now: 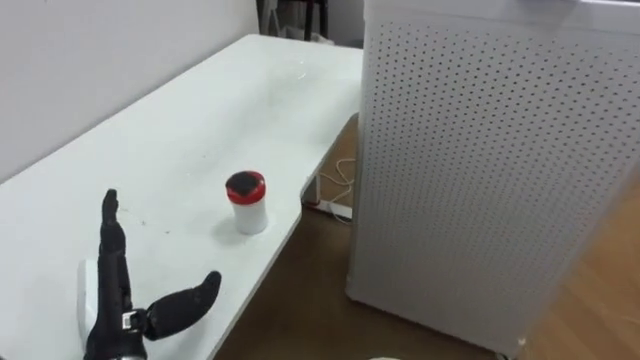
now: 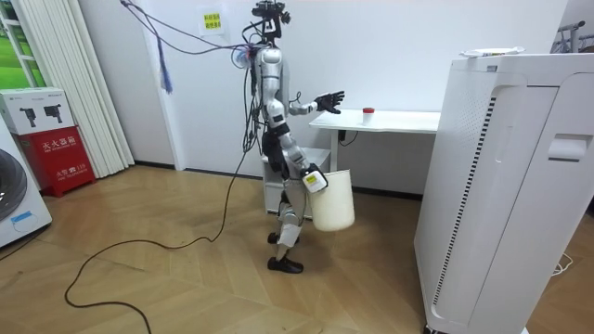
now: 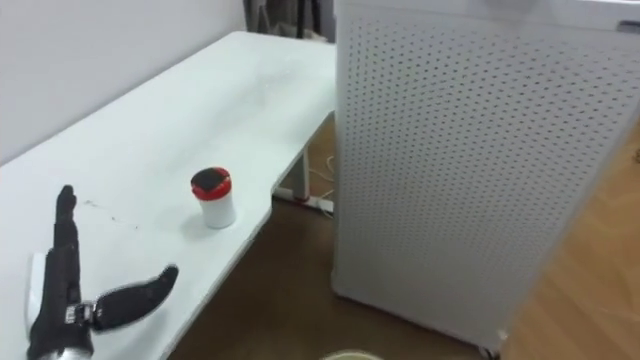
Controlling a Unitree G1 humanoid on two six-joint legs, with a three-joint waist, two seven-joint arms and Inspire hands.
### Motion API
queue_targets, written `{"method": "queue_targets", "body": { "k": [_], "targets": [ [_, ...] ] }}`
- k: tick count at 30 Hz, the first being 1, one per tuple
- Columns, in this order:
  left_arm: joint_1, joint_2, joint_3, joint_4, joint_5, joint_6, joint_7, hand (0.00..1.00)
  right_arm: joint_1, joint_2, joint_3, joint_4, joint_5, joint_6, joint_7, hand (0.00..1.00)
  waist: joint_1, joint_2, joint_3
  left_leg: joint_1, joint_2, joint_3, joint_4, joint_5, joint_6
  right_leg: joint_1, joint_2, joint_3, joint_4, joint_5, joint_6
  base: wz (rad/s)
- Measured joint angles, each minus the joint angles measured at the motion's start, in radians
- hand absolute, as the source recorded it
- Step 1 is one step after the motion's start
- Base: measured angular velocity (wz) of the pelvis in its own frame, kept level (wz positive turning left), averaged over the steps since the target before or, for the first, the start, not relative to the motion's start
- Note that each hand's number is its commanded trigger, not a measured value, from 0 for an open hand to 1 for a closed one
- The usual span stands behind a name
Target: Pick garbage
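A small white cup with a red lid (image 1: 247, 203) stands upright near the front edge of the white table (image 1: 200, 110). My left hand (image 1: 112, 300) is raised over the table's near end, open, fingers straight and thumb spread, a short way from the cup and not touching it. In the room view I stand at the table's end with that hand (image 2: 328, 99) held out towards the cup (image 2: 368, 111). My right hand (image 2: 312, 179) hangs low at my side, shut on the rim of a white bin (image 2: 334, 202).
A tall white perforated cabinet (image 1: 490, 170) stands right of the table, leaving a narrow strip of wooden floor between. A white table foot and cord (image 1: 335, 208) lie under the table edge. A red box (image 2: 51, 139) stands by the far wall.
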Motion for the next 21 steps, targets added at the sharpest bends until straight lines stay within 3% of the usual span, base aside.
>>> {"method": "queue_targets", "body": {
  "k": [8, 20, 21],
  "targets": [
    [0.006, 0.018, -0.01, -0.003, 0.001, 0.0, -0.005, 0.0, -0.018, -0.006, 0.012, 0.001, -0.039, 0.0, 0.041, 1.0, 0.006, -0.029, -0.0076, 0.045, 0.024, -0.025, -0.075, 0.01, -0.018, 0.07, 0.033, -0.036, -0.098, 0.01, -0.013, 0.07],
    [0.013, 0.019, -0.022, -0.011, -0.003, 0.0, -0.005, 0.0, -0.019, -0.006, 0.021, 0.001, -0.066, 0.001, 0.047, 1.0, 0.011, -0.031, -0.0052, 0.065, 0.026, -0.024, -0.121, 0.015, -0.014, 0.093, 0.046, -0.035, -0.155, 0.03, -0.002, 0.0],
    [0.015, 0.019, -0.031, -0.011, -0.004, 0.0, -0.005, 0.0, -0.019, -0.004, 0.027, 0.001, -0.066, 0.001, 0.049, 1.0, 0.011, -0.035, -0.0024, 0.074, 0.025, -0.022, -0.133, 0.019, -0.012, 0.098, 0.045, -0.035, -0.161, 0.031, -0.001, 0.0]
  ]
}}
